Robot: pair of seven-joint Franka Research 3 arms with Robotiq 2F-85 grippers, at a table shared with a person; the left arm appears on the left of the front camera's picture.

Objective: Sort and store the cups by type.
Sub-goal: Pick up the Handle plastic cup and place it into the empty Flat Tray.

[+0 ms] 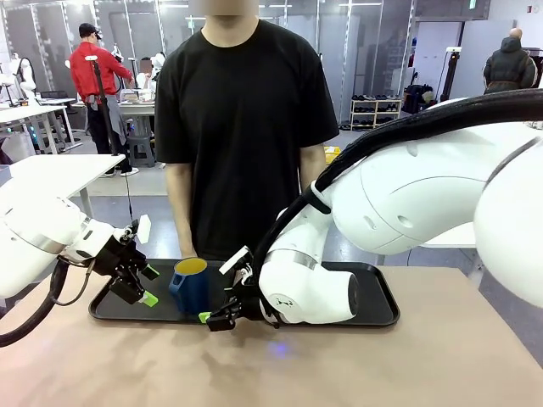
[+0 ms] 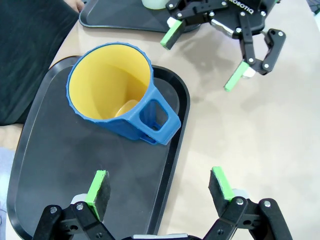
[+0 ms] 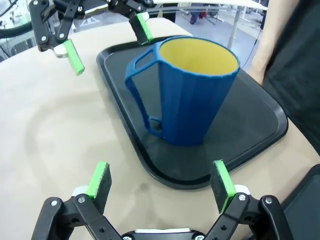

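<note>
The dark blue handled mug (image 1: 191, 288) with a yellow inside stands upright on a black tray (image 1: 110, 306). My left gripper (image 1: 150, 286) hangs open just left of it, holding nothing. In the left wrist view the mug (image 2: 120, 95) lies ahead of the open left gripper (image 2: 159, 185), handle toward the table side. My right gripper (image 1: 219, 290) is open and apart from the mug on its right. The right wrist view shows the mug (image 3: 192, 95) in front of the open right gripper (image 3: 160, 180). A pale mint-green sliver, likely the tumbler (image 2: 152, 3), sits on a second tray (image 2: 115, 20).
A person in a black T-shirt (image 1: 246, 110) stands at the far side, close behind the trays. The second black tray (image 1: 377, 305) lies to the right, partly behind my bulky right arm (image 1: 407, 195). Bare tan tabletop (image 1: 339, 365) stretches in front.
</note>
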